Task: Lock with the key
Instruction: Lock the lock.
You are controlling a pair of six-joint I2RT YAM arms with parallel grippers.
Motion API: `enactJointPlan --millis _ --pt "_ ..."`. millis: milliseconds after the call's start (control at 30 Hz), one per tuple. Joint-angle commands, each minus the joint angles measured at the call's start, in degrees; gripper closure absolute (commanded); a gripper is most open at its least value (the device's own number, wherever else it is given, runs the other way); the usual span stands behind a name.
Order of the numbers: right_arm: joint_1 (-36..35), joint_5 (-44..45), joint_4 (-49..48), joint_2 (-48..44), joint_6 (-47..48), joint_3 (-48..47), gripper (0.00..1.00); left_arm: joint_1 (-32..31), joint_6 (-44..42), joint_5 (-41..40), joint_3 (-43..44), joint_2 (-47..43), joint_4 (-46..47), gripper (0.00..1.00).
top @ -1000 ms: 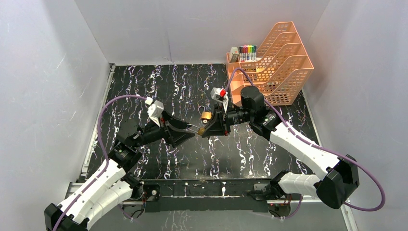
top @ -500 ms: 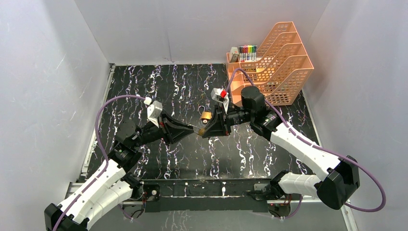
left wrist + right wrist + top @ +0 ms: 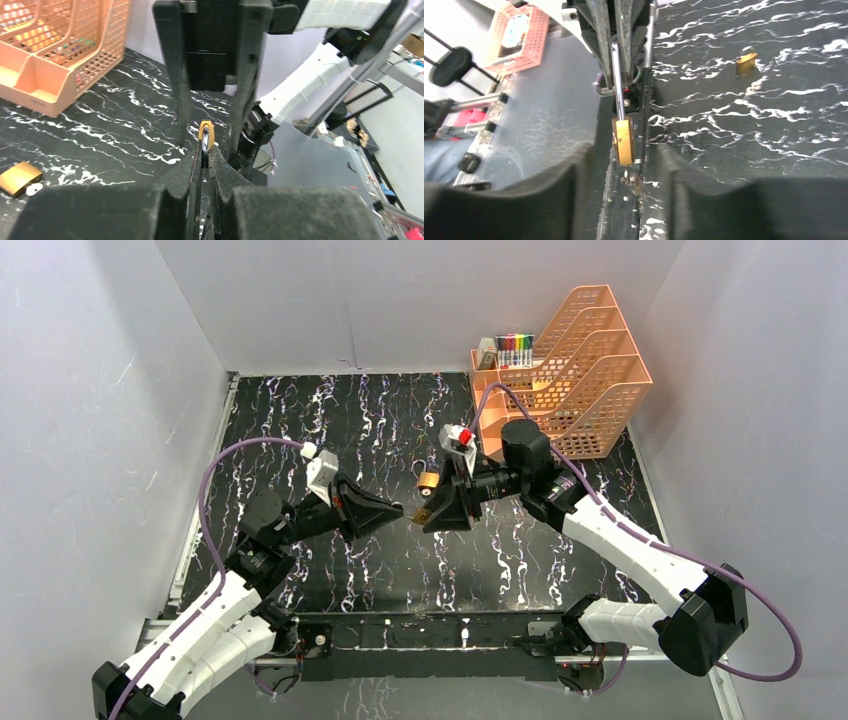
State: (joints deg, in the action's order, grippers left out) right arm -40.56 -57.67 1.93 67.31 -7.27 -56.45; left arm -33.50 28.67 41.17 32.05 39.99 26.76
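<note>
Though with no writing legible, brass padlock (image 3: pixel 623 141) clamped in left gripper (image 3: pixel 204 160), right gripper (image 3: pixel 624 150) wide around it.

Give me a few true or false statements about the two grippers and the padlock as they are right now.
1. The left gripper is shut on the padlock. True.
2. The right gripper is clamped on the padlock. False: its fingers are spread apart, one on either side of it.
3. The orange rack stands at the table's far right corner. True.
4. The table is plain white. False: it is black with white veins.
5. A second brass padlock lies on the table. True.
</note>
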Motion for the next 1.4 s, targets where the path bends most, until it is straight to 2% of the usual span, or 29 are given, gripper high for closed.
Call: enactJointPlan --millis 0,33,67,267,333,433,533,633,767,933,1167,1367 --pt "0.8 5.0 0.6 -2.5 0.1 -0.8 0.24 -0.2 -2.3 -9.5 1.2 -2.9 -3.7 1.00" --pt "1.0 6.9 0.9 -3.0 0.1 -0.7 0.08 -0.2 -2.5 -12.5 1.2 -3.5 -5.4 1.00" --pt "1.2 9.1 1.3 -3.5 0.2 -0.6 0.03 -0.2 -2.6 -15.4 1.0 -4.0 -7.0 1.00" --pt "2.6 26.7 2.2 -8.2 -0.8 2.4 0.01 -0.2 -1.2 -29.9 -0.5 -6.5 -12.2 1.00" --pt "2.8 28.9 2.2 -9.5 -1.2 3.4 0.02 -0.2 -0.9 -35.3 -1.1 -6.8 -15.2 1.00" --pt "2.8 30.2 2.3 -10.7 -1.8 5.0 0.01 -0.2 0.7 -47.7 -1.5 -6.5 -20.1 1.00" --pt "2.9 31.0 2.4 -11.7 -2.3 7.0 0.01 -0.2 2.4 -54.7 -2.0 -5.9 -23.2 1.00" --pt "2.8 31.5 0.7 -11.9 -3.8 9.3 0.02 -0.2 2.9 -52.4 -2.3 -5.0 -22.3 1.00" --pt "2.5 27.0 -4.9 -10.2 -5.6 12.3 0.02 -0.2 2.5 -42.9 -3.2 -4.1 -16.3 1.00" --pt "2.4 24.6 -11.7 -12.1 -2.3 14.1 0.03 -0.2 1.5 -30.8 -3.7 -5.8 -11.7 1.00" --pt "2.4 14.0 -23.4 -13.1 -0.3 16.1 0.07 -0.2 0.9 -17.5 -3.8 -8.4 -8.2 1.00" --pt "2.5 5.9 -24.6 -8.2 -1.4 13.2 0.14 -0.2 2.2 -13.2 -4.4 -8.2 -5.0 1.00"
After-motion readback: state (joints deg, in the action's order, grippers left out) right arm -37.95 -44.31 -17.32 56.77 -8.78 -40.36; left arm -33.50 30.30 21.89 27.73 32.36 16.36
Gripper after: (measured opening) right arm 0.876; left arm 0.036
